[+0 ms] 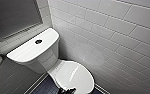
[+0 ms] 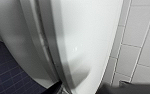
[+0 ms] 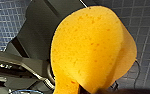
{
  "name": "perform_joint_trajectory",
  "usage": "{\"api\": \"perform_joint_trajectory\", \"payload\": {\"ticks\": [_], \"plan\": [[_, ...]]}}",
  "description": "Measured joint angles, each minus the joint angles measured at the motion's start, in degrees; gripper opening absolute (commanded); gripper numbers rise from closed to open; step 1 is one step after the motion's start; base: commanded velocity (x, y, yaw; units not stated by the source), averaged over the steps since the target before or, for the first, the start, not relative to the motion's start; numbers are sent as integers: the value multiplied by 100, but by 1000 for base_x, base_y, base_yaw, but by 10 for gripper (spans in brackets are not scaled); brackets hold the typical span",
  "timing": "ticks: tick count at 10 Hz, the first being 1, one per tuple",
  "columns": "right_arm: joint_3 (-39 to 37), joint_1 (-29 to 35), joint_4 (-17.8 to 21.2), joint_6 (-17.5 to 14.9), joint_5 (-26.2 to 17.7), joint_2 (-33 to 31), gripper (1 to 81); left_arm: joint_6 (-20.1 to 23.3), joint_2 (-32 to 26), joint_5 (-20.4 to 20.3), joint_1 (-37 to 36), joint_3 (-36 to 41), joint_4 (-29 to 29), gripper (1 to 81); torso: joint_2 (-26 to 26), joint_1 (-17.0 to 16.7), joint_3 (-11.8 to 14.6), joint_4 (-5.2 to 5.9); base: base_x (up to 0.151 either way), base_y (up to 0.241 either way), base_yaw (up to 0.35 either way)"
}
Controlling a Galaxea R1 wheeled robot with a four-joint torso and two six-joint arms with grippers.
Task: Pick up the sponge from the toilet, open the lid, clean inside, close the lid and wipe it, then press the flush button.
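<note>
Bathroom: white ceramic toilet (image 1: pixel 49 59) with tank, glossy white wall tiles (image 1: pixel 111 32), dark small-tiled floor (image 1: pixel 43 89).

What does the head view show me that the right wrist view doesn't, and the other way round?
Head view: the toilet with its lid closed, the flush button in the tank top, and the white tiled wall. Right wrist view: the sponge, orange-yellow and bent, close to the camera and off the ground. Both: the dark tiled floor.
</note>
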Motion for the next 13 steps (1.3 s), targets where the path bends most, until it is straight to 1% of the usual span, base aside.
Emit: {"api": "perform_joint_trajectory", "payload": {"ticks": [3, 8, 10, 13], "plan": [[74, 0, -23, 0, 35, -46, 10, -258, 174, -48, 2, -216, 110, 811, 0, 0, 0, 0, 0, 0, 0], [140, -2, -30, 0, 52, -46, 10, -284, 263, -77, 20, -296, 154, 811, 0, 0, 0, 0, 0, 0, 0], [155, -2, -30, 0, 57, -46, 10, -291, 268, -91, 33, -336, 440, 811, 0, 0, 0, 0, 0, 0, 0], [155, -2, -30, 0, 60, -46, 10, -297, 299, -265, 91, -486, 1389, 811, 0, 0, 0, 0, 0, 0, 0]]}}
